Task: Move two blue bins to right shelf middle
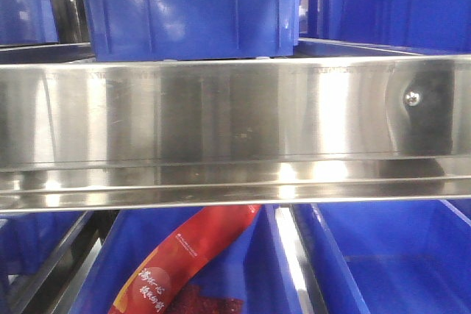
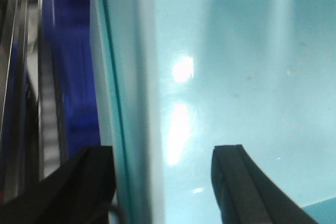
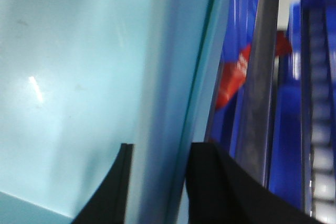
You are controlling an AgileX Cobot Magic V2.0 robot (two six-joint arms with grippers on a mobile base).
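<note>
Front-facing exterior view filled by a steel shelf rail (image 1: pixel 235 130) running straight across; above it, left to right, a sliver of bin at the edge, a large blue bin (image 1: pixel 188 9) on the shelf, another blue bin (image 1: pixel 390 1) further right; below the rail, a blue bin (image 1: pixel 184 270) with a red packet (image 1: pixel 188 259) lying in it, then a fourth bin (image 1: pixel 397 262); left gripper (image 2: pixel 163 182) spread wide astride a pale teal bin wall (image 2: pixel 136 77); right gripper (image 3: pixel 157 182) clamped on a teal wall (image 3: pixel 163 103)

Bright overhead glare streaks the steel rail (image 1: pixel 235 130); wrist views blurred.
</note>
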